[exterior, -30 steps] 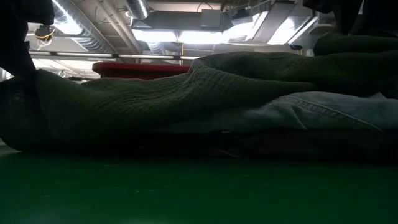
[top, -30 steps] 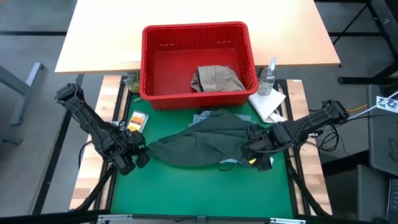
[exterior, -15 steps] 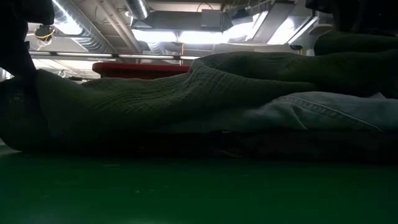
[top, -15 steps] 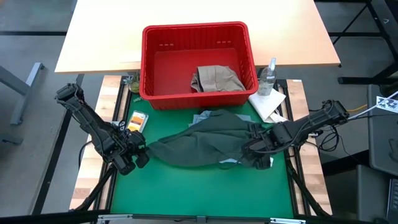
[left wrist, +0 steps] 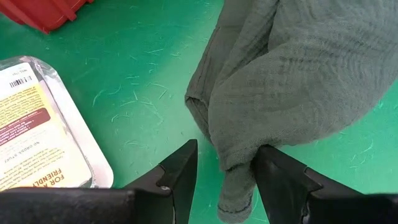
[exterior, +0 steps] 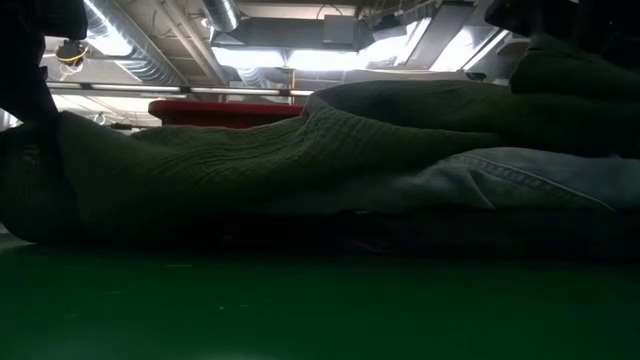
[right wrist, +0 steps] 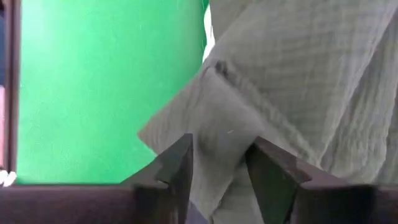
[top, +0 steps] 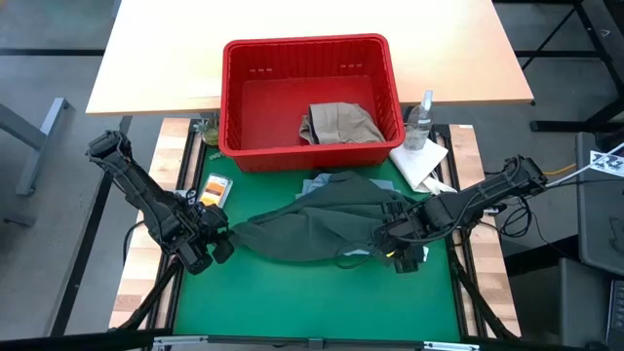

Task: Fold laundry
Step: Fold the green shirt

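The dark olive green piece [top: 317, 226] is stretched crosswise over the desk [top: 292, 302], one end lying in the left gripper [top: 216, 241], the other in the right gripper [top: 395, 249], jaws open around cloth.

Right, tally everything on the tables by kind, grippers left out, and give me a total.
Soft garments: 3 — dark olive green piece, light blue denim, beige khaki piece
Red plastic basket: 1
Clear spray bottle: 1
White cloth sheet: 1
Labelled clear packet: 1
Small greenish item: 1
Total: 8
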Motion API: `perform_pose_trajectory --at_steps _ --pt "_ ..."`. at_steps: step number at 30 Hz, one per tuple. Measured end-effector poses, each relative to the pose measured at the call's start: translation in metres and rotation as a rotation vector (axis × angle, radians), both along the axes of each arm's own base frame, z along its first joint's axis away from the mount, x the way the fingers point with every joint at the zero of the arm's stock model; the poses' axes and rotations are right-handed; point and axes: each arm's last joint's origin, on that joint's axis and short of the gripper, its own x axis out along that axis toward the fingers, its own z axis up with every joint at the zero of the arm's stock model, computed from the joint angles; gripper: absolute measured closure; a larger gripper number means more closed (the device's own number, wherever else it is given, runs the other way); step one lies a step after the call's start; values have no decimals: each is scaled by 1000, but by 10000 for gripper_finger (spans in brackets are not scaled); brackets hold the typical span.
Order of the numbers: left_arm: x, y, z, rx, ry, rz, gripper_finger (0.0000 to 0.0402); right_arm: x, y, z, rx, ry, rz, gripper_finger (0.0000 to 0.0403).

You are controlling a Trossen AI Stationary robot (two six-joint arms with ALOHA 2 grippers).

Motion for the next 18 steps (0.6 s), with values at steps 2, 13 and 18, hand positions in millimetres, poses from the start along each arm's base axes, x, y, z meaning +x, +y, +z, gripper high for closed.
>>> perform_pose_trajectory --at_steps 2,13,18 --pt "0 0 0 0 0 0 253 3 1 1 15 -26 -10 275" --pt "0 1 1 21 -18 3 253 6 1 3 -11 -76 -43 377" --pt "-4 5 20 40 -6 2 253 11 1 26 -44 -194 -72 395"
